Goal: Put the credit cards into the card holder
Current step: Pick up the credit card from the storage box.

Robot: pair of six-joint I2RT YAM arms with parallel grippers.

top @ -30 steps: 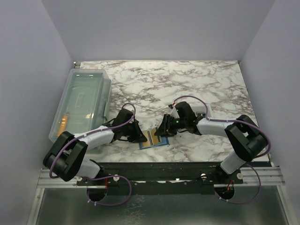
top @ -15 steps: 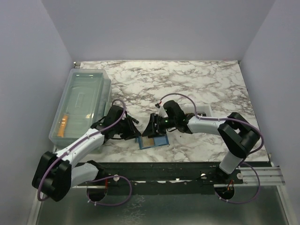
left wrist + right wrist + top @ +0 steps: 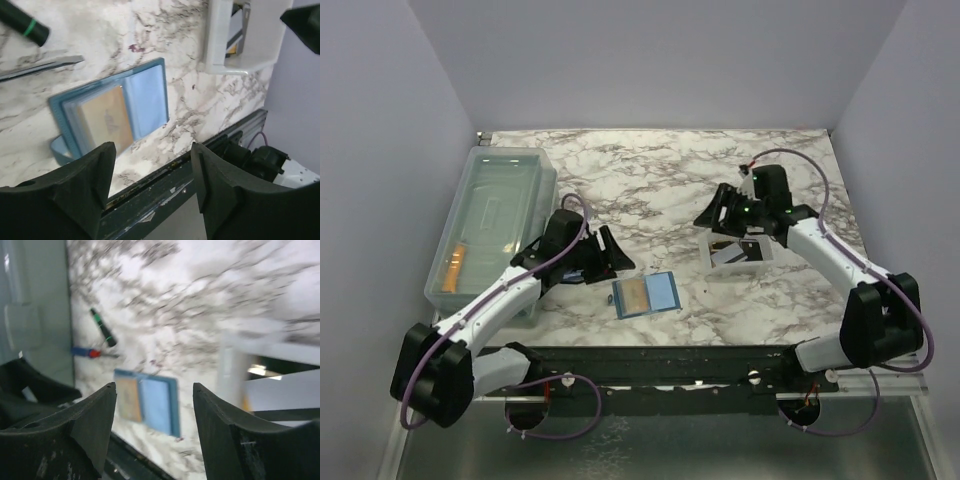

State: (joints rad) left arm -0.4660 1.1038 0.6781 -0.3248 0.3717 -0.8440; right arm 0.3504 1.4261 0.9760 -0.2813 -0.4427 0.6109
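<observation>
1. Teal wallet lies open and flat on marble surface, near front edge, between the arms.
2. One orange card sits in its left half (top view).
3. Left hand: fingers wide, holding nothing, just left of wallet, not touching.
4. Right hand: fingers wide, empty, by far-left corner of white tray, well apart from wallet.
5. Clear bin at far left.

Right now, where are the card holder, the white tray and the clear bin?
card holder (image 3: pixel 662 292): top external view, its bare blue right half.
white tray (image 3: pixel 215 35): left wrist view, its white side wall.
clear bin (image 3: pixel 510 157): top external view, its far rim.
</observation>
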